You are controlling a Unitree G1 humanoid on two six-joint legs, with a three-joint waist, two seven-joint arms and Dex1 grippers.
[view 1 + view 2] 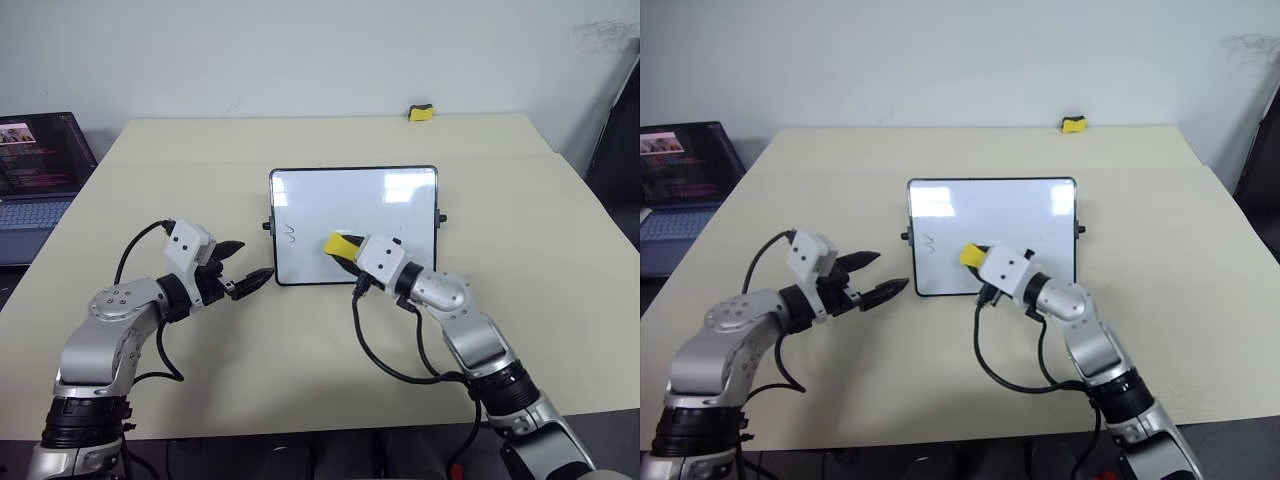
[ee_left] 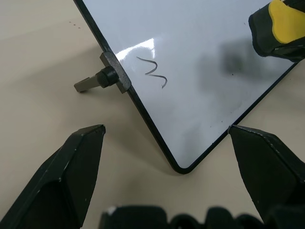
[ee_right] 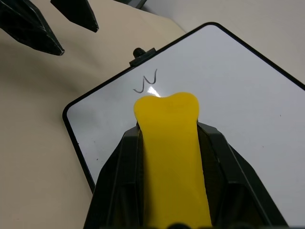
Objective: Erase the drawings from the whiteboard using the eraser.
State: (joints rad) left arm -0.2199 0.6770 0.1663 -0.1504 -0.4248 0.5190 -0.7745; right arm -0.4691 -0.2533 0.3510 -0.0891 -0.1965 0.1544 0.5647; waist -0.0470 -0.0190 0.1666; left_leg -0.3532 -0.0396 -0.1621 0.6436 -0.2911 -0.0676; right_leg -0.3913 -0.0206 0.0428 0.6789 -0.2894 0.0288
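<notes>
Head stereo pair looks forward and down over the table (image 1: pixel 300 360) from above both arms, taking in the whole whiteboard (image 1: pixel 354 200); both eyes share nearly the same scene. Left wrist view sits low and close, facing the board's near corner by a side knob (image 2: pixel 107 76) and one drawing (image 2: pixel 153 72). Right wrist view looks along the eraser (image 3: pixel 174 157) across the board, sharing that same drawing and knob.

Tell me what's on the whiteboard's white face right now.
On the whiteboard one black squiggle remains near its left edge. The right gripper, shut on the yellow eraser, hangs over the lower middle; whatever lies beneath them is hidden.
</notes>
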